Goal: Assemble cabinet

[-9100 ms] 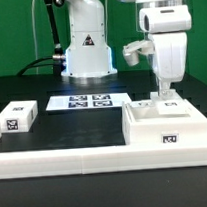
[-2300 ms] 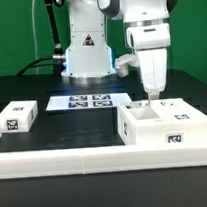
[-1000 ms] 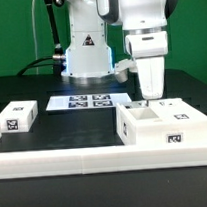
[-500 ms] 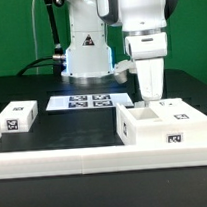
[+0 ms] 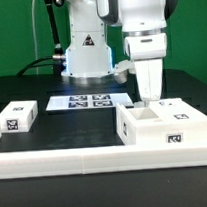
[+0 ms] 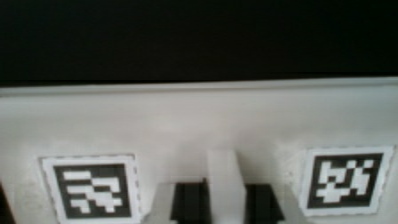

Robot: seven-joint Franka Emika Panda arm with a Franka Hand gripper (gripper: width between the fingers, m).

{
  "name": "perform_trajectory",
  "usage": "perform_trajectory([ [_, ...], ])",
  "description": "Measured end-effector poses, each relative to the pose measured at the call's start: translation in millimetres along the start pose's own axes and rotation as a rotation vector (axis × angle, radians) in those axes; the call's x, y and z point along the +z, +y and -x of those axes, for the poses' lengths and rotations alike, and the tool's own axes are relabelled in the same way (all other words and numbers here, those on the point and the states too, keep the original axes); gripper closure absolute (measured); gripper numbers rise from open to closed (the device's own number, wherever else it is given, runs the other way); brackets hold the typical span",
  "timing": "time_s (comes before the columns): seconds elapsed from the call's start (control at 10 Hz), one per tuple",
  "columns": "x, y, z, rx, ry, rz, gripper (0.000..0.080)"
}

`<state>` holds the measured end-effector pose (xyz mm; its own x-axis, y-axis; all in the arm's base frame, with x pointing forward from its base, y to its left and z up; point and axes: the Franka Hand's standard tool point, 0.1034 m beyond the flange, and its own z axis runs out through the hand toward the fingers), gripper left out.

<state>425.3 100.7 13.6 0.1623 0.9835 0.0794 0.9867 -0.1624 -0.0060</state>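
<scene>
The large white cabinet box (image 5: 165,125) stands at the exterior view's right, open on top, with tags on its front and top. My gripper (image 5: 149,98) hangs straight down at its rear top edge. In the wrist view the box (image 6: 196,120) fills the lower two thirds of the frame, with one tag (image 6: 93,188) on each side of my gripper (image 6: 228,200). The two dark fingers (image 6: 191,202) stand close together with a thin white ridge of the box between them. A small white tagged block (image 5: 17,118) lies at the exterior view's left.
The marker board (image 5: 89,99) lies flat behind the parts, in front of the robot base (image 5: 86,53). A long white rail (image 5: 85,156) runs along the table's front edge. Black table shows between the block and the box.
Since the oldest frame the gripper has shifted toward the exterior view's left. Over the last second nothing has visibly moved.
</scene>
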Motion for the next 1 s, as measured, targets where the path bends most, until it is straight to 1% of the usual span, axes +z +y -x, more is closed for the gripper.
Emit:
perform_trajectory([
  [0.1,-5.6,1.2,0.0,0.012,-0.007,0.0,0.0731],
  [0.3,-21.8,3.4,2.9,0.028,-0.033,-0.009,0.0731],
  [0.5,-33.3,4.0,12.7,0.034,-0.059,-0.026,0.0729],
  [0.7,-38.3,4.9,23.3,0.047,-0.067,-0.03,0.0729],
  [0.9,-41.4,6.7,27.0,0.051,-0.076,-0.039,0.0729],
  [1.0,-44.0,12.1,25.6,0.052,-0.075,-0.033,0.0729],
])
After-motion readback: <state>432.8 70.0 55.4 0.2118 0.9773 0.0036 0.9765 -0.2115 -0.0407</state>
